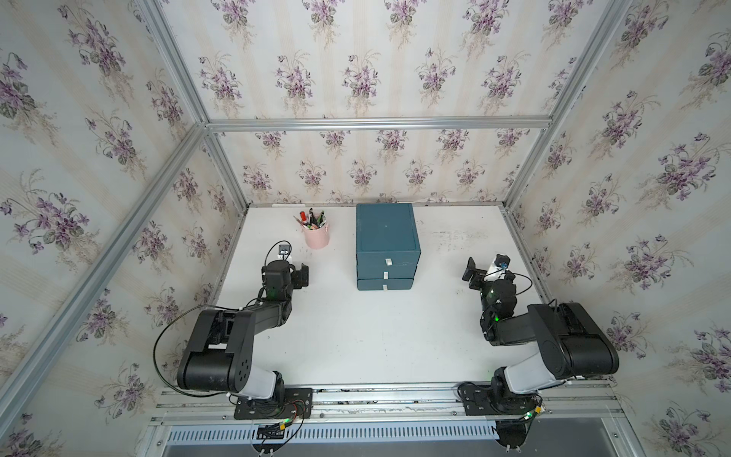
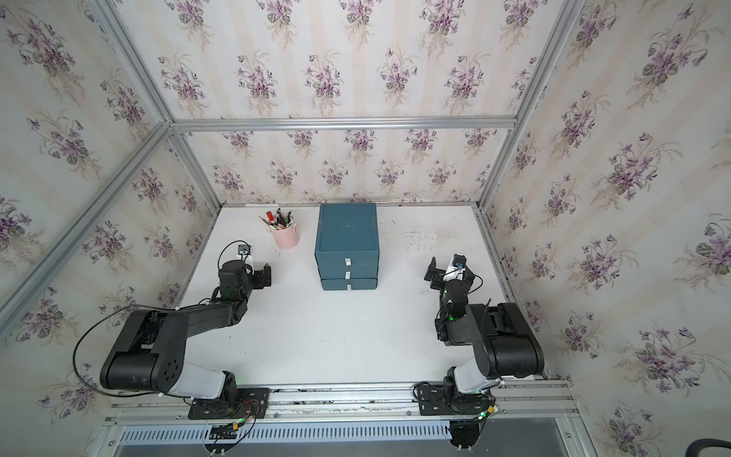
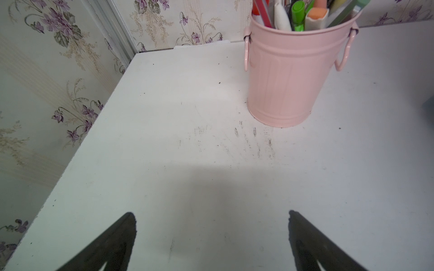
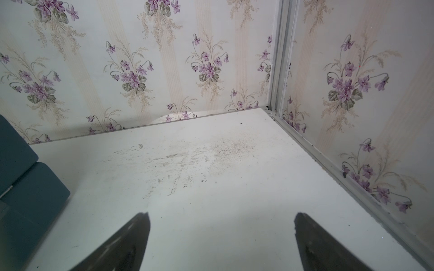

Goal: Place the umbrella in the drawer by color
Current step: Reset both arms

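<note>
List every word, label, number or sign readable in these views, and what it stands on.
None can be read.
White tabs on the blue drawer unit: too small to tell whether they carry any mark.
Pens in the pink bucket: no legible print.

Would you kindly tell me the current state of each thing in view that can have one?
Drawer unit: upright, three drawers, none showing its inside.
Pink bucket: upright, filled with pens and markers.
Left claw: open, holding nothing.
Right claw: open, holding nothing.
</note>
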You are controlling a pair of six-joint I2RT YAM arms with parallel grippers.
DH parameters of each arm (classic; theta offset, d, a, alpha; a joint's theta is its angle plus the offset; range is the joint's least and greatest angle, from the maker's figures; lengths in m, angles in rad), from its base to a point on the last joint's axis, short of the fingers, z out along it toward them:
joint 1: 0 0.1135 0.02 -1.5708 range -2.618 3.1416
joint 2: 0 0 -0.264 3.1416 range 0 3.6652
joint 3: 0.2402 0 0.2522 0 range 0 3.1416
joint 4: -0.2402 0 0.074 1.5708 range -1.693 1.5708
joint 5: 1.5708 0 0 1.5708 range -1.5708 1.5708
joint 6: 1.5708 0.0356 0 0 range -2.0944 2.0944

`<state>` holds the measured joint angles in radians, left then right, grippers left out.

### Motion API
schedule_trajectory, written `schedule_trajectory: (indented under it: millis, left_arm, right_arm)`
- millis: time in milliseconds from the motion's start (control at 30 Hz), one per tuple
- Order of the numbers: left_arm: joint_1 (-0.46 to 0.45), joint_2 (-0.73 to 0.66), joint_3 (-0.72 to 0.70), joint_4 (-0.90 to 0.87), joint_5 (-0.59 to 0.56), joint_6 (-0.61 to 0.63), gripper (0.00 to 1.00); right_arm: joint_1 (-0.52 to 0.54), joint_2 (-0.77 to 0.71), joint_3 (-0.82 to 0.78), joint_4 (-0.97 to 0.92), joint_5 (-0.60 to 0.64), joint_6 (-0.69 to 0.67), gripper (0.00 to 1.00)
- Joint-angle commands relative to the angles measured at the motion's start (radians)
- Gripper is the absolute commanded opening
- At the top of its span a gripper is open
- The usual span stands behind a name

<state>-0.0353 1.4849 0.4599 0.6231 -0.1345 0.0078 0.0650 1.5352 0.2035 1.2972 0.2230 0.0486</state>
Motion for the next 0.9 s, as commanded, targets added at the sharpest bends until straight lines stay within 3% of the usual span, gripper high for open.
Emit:
schedule_trajectory:
  millis: [0, 867]
  left_arm:
    - [0.0, 0.002, 0.008, 0.023, 0.005, 0.002, 1.0]
    - [0.0, 0.001, 0.005, 0.024, 0.004, 0.003, 1.0]
  right_arm:
    - [0.001, 0.0, 0.002, 0.008, 0.001, -0.006, 1.0]
    - [0.001, 0.003, 0.008, -0.002, -0.004, -0.009, 1.0]
